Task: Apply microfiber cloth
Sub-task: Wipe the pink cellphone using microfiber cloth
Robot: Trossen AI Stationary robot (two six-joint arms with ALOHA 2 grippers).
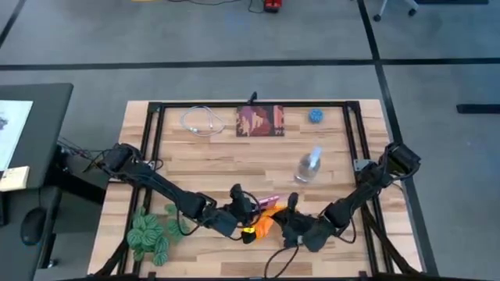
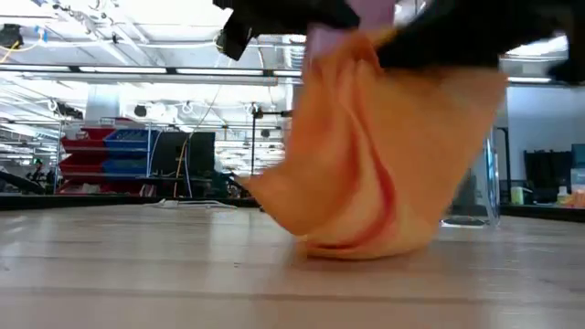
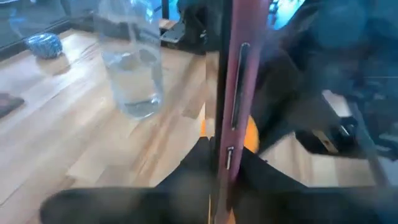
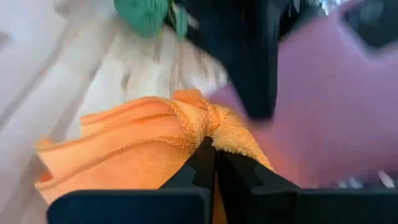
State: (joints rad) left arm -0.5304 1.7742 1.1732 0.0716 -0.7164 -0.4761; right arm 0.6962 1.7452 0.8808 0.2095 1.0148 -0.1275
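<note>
Both grippers meet at table's front centre, cloth + phone between them.

R gripper [image 4: 214,163] pinched tight on a fold of the orange cloth [image 4: 137,146]; cloth hangs bunched, low edge touching the table [image 2: 137,274]. L gripper [image 3: 225,163] clamps a pink-cased phone [image 3: 235,93] edge-on, upright, right next to cloth. Bottle [image 1: 308,166] stands behind; green plant [image 1: 150,233] front-left.

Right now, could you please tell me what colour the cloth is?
The cloth is bright orange, plain with no pattern; the low view shows it best.
</note>
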